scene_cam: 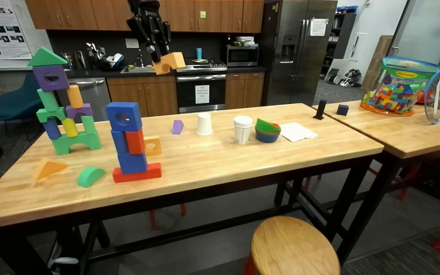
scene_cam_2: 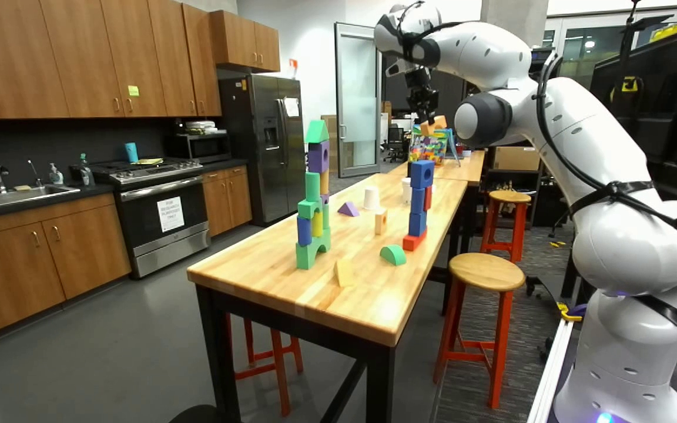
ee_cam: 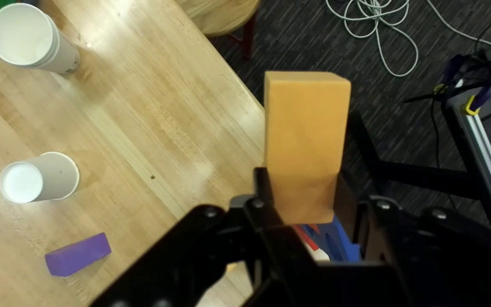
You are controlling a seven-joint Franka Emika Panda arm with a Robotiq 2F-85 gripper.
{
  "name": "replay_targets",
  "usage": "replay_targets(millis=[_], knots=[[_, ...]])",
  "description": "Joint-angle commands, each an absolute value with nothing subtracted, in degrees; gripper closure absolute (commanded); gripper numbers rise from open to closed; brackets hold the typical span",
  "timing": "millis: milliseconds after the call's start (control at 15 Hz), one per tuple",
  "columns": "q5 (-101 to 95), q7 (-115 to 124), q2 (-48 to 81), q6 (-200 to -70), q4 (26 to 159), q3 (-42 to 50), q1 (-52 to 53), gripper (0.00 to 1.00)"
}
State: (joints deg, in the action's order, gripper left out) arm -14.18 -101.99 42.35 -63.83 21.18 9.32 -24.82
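Orange arch block (scene_cam: 175,60) hangs in mid-air, squeezed in the black gripper (ee_cam: 303,194), whose jaws press on two opposite sides of it. It is higher than the blue block with a round hole (scene_cam: 109,115) that tops a tower (scene_cam: 134,142), and well apart from it. That tower's foot is a red plank (scene_cam: 137,175) lying flat on the wooden table (scene_cam: 220,164). Near it I see an orange square block (scene_cam: 156,152) and a green half-round (scene_cam: 91,177); a taller stack (scene_cam: 52,114) stands to one side, a green triangle (scene_cam: 47,58) at its peak. Farther along, a purple block (ee_cam: 78,254) lies near an upturned white cup (ee_cam: 56,177), with nested white cups (ee_cam: 60,53) beyond, and the white arm (scene_cam_2: 597,126) arches in from beside the table.
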Motion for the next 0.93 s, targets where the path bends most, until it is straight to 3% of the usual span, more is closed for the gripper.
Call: replay_targets(millis=[0,667,733,867], knots=[[-13.33,-103.04,39.50,-65.33,22.94,9.51,-25.49,0.85],[-11.06,-102.23,38.40,-64.51,23.00,9.10,-29.22,0.85],[-12.15,-101.97,39.26,-65.21,22.74,9.79,-28.36,0.60],[-11.67,-102.04,39.63,-64.92,22.14,9.73,-28.90,0.60]])
